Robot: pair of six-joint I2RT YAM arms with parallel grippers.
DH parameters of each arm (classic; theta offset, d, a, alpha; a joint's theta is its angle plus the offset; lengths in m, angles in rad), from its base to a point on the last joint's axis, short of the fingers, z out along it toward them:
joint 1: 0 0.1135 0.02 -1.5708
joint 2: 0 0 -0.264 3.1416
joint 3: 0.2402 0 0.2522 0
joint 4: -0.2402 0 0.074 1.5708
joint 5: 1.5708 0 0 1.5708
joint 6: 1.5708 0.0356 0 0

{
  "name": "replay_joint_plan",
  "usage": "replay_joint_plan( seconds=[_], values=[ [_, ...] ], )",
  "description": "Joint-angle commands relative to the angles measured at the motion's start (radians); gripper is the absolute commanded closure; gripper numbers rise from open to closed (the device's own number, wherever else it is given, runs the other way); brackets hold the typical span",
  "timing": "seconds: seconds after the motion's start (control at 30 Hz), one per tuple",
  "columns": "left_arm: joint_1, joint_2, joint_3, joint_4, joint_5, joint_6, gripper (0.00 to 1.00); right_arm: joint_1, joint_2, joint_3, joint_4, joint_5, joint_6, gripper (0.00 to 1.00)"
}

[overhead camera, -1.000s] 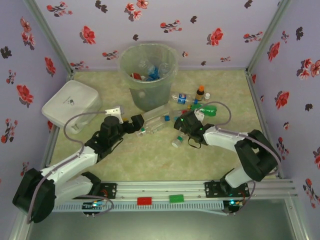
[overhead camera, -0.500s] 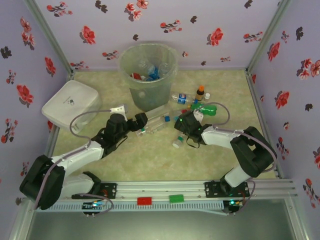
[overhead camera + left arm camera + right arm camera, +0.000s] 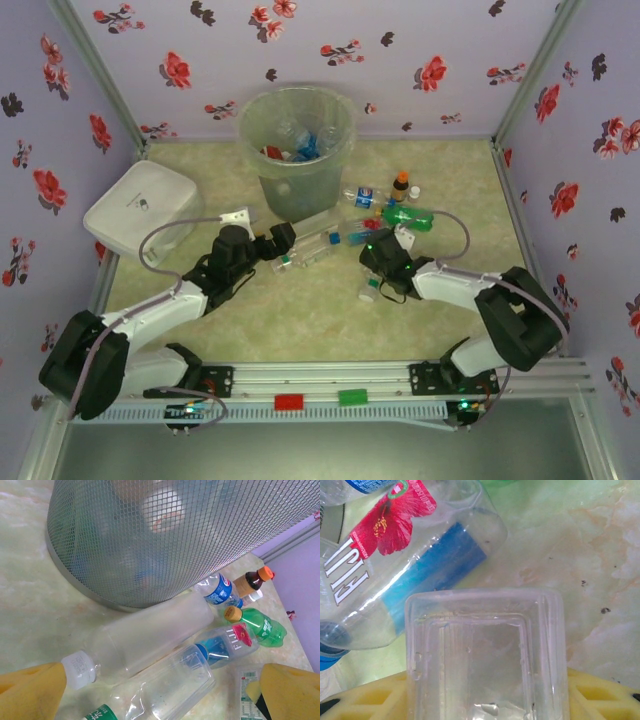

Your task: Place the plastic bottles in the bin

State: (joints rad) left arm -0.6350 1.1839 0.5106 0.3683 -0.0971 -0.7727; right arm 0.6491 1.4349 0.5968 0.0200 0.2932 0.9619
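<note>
1. Right hand (image 3: 482, 695): pads closing on both sides of a clear square bottle (image 3: 485, 645), front right of the bin (image 3: 300, 190).
2. Just beside it, a flower-label bottle (image 3: 385, 565) lies flat on the worktop (image 3: 580, 555).
3. Left hand (image 3: 160, 695): fingers spread wide, gripping nothing, a white-capped bottle (image 3: 145, 642) lying ahead at the bin's foot.
4. A green bottle (image 3: 412, 217) lies right of the bin; several bottles (image 3: 298, 145) sit inside it.

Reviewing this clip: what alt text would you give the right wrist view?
A clear square-bottomed bottle, base toward the camera, sits between the right gripper's closing yellow jaws. Behind it lies a clear Fiji bottle with a red flower label, on the pale green marbled table.
</note>
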Motion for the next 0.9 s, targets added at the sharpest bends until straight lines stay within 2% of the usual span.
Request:
replay_joint_plan(
  seconds=[0.0, 0.13, 0.23, 0.43, 0.63, 0.87],
  values=[
    [0.005, -0.027, -0.015, 0.016, -0.029, 0.016, 0.00, 0.010, -0.064, -0.015, 0.012, 0.035, -0.029, 0.47],
    [0.050, -0.047, -0.018, -0.002, -0.026, 0.027, 0.00, 0.009, -0.154, -0.005, -0.019, 0.035, -0.088, 0.49],
    [0.086, -0.067, -0.018, -0.022, -0.024, 0.046, 0.00, 0.008, -0.224, 0.040, -0.075, 0.090, -0.166, 0.49],
    [0.153, -0.097, -0.032, -0.049, -0.006, 0.072, 0.00, 0.002, -0.300, 0.260, -0.202, 0.151, -0.435, 0.49],
    [0.185, -0.108, -0.075, -0.026, 0.017, 0.056, 0.00, 0.000, -0.238, 0.496, -0.174, 0.114, -0.567, 0.49],
    [0.228, -0.124, -0.115, -0.004, 0.074, 0.023, 0.00, 0.000, -0.085, 0.713, -0.015, 0.010, -0.572, 0.48]
  ],
)
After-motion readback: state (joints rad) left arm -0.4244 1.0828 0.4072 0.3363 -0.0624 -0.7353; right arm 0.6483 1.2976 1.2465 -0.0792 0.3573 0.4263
